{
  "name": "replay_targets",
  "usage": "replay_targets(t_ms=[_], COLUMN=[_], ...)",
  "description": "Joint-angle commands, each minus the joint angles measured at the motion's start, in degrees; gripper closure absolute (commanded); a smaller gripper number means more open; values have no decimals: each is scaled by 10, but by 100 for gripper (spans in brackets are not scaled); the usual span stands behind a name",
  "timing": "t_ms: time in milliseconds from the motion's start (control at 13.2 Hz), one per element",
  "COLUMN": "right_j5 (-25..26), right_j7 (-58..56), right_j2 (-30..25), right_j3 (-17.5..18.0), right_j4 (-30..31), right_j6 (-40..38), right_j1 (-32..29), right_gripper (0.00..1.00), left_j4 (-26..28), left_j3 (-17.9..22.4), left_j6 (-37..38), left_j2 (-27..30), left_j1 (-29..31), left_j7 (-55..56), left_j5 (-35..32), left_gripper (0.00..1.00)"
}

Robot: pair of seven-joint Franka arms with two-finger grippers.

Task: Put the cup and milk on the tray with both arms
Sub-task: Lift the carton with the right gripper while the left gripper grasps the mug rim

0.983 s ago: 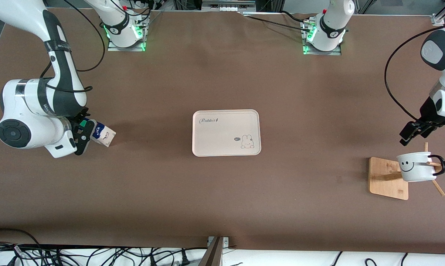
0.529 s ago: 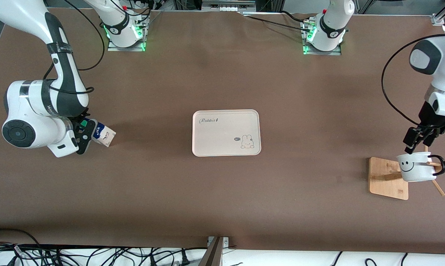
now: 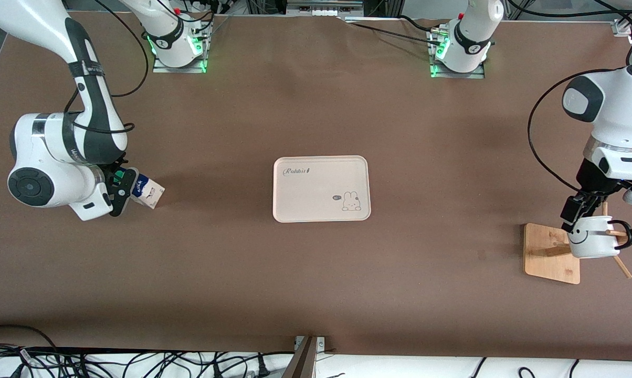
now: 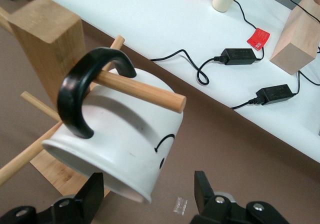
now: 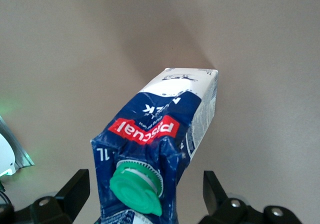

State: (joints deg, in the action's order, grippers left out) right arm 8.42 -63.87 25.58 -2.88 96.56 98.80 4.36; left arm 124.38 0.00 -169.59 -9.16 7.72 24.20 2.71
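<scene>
The blue-and-white gable-top milk carton point(image 3: 146, 192) stands upright on the brown table point(image 3: 316, 273) at the right arm's end. Its green cap end lies between the spread fingers of the right gripper point(image 3: 120, 190), which do not touch it.

The white smiley-face mug point(image 3: 591, 238) hangs by its black handle on a peg of the wooden rack point(image 3: 549, 253), at the left arm's end. Its long axis is roughly level, with the rim toward the left gripper point(image 3: 576, 212). The left wrist view shows what the front view does not: this gripper's open fingers point(image 4: 95, 191) straddling the rim.

The cream rectangular tray point(image 3: 321, 188) lies mid-table.
</scene>
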Motion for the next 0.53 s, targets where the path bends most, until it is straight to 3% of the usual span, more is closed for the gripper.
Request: replay_targets(t_ms=[0, 151, 302, 378, 453], right_j5=[8, 8, 8, 6, 3], right_j7=[-10, -10, -10, -10, -7], right_j2=[-21, -21, -21, -21, -21], right_j3=[-1, 0, 0, 0, 1], right_j4=[33, 33, 32, 32, 31], right_j6=[18, 18, 18, 15, 11], right_j1=[-2, -2, -2, -2, -2], right_gripper=[0, 0, 0, 12, 31], left_j4=[-30, -30, -31, -31, -30], left_j3=[0, 1, 2, 2, 2], left_j6=[0, 3, 4, 4, 4], left_j2=[-20, -20, -19, -19, -18], left_j1=[-12, -11, -11, -11, -10], left_j7=[4, -2, -2, -2, -3], left_j5=[21, 20, 15, 14, 14], left_gripper=[55, 75, 86, 89, 94])
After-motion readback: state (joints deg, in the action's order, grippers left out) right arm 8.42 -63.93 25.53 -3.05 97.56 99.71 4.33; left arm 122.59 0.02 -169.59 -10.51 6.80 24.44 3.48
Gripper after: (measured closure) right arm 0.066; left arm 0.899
